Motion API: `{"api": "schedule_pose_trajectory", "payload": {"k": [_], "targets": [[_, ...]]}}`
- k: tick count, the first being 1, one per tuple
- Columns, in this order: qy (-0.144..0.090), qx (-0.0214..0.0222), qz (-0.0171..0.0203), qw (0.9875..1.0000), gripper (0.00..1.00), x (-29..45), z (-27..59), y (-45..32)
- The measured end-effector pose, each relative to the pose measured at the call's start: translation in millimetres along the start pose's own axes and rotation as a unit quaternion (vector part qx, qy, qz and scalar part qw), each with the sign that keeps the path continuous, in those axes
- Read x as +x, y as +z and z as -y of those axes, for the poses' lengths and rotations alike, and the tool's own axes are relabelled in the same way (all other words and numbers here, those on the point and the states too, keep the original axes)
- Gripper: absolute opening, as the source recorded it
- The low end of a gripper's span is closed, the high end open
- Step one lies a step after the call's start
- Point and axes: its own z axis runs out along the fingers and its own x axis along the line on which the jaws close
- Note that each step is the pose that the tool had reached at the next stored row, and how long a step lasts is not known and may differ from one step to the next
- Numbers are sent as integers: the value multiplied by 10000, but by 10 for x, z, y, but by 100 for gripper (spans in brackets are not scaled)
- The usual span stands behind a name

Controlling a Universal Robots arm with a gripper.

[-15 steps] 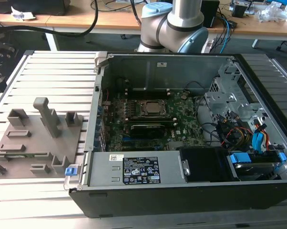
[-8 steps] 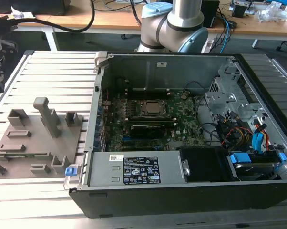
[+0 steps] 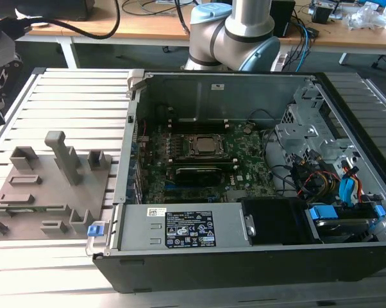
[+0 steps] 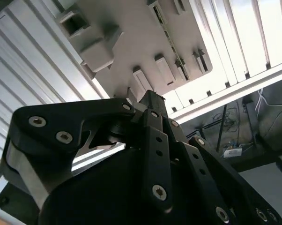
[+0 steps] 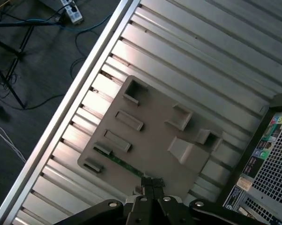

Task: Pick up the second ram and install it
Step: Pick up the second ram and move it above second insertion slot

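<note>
Gray fixture plate (image 3: 49, 192) lies at the lower left of the exterior view on the slatted table (image 3: 58, 269), just beside the open computer case (image 3: 244, 269). An upright post (image 3: 63, 154) and raised blocks stand among its slots. The second ram (image 5: 118, 161) lies in a slot along one fixture edge. Its long axis runs parallel to the slats, one end toward the case. The gripper (image 5: 149, 182) hangs high above the plate, fingers drawn together, holding nothing.
</note>
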Motion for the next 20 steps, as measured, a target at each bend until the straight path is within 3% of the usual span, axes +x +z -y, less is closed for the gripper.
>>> {"api": "schedule_pose_trajectory", "payload": {"k": [6, 8, 10, 16, 20], "targets": [[-487, 11, -18, 9988, 11, 0, 0, 0], [-829, 19, -30, 9966, 11, 0, 0, 0], [-1028, 23, -38, 9947, 11, 0, 0, 0], [-1396, 32, -51, 9902, 11, 0, 0, 0], [-1809, 41, -67, 9835, 11, 0, 0, 0]]}}
